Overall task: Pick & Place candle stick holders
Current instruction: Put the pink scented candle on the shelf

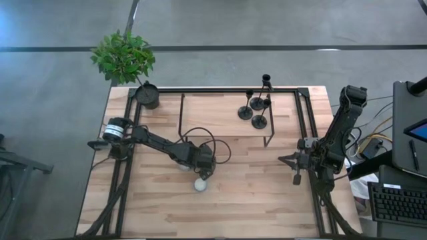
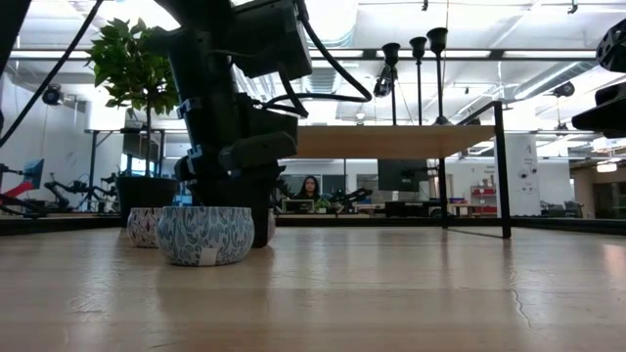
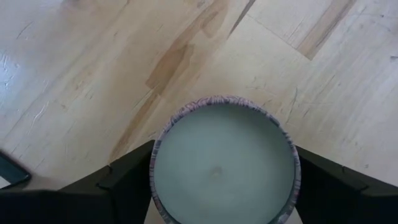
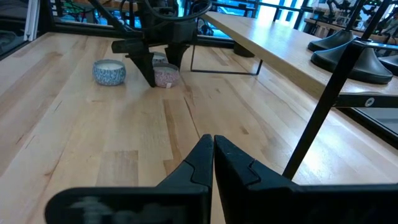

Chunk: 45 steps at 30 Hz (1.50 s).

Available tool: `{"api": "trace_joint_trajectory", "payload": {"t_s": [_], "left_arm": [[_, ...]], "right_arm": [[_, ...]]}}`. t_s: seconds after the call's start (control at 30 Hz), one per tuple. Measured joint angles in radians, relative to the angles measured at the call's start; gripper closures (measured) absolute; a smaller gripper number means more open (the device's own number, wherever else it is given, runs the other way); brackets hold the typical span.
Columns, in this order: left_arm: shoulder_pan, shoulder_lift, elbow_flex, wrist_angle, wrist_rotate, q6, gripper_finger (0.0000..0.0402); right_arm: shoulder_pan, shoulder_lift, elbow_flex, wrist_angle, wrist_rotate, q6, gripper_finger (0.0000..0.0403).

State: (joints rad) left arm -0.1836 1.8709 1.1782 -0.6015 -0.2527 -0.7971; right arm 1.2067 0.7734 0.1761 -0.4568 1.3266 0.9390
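Three black candle stick holders stand on their disc bases on a raised wooden shelf at the far right. Their cup tops show in the low view and their bases in the right wrist view. My left gripper is at the table's middle, shut on a small round tealight candle. A second tealight stands free just nearer, and a third stands beside the gripper. My right gripper is shut and empty, at the right side of the table. My left gripper has the tealight's round wall between its two fingers, one finger on each side. The fingers come from above, pointing down. The candle sits upright with its wax face up, its bottom on the table as far as the right wrist view shows.
A dark pot with a green plant stands at the far left corner. The shelf stands on thin black metal legs. A black frame runs along the table's edges. Bare wood lies toward the near edge.
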Motion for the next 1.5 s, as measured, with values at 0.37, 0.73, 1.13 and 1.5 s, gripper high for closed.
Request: {"api": "trace_joint_trajectory", "payload": {"t_s": [0.37,0.73,1.13,1.5], "left_arm": [[0.004,0.000,0.005,-0.007,-0.012,0.003,0.0097],[0.006,0.000,0.005,-0.008,-0.037,0.006,0.0093],[0.006,-0.008,0.053,-0.082,-0.034,0.010,0.0093],[0.006,-0.009,0.208,-0.267,-0.021,0.061,0.0093]], "right_arm": [[0.000,0.000,0.000,0.000,0.000,0.000,0.0394],[0.000,0.000,0.000,0.000,0.000,0.000,0.0394],[0.000,0.000,0.000,0.000,0.000,0.000,0.0394],[0.000,0.000,0.000,0.000,0.000,0.000,0.0394]]}}
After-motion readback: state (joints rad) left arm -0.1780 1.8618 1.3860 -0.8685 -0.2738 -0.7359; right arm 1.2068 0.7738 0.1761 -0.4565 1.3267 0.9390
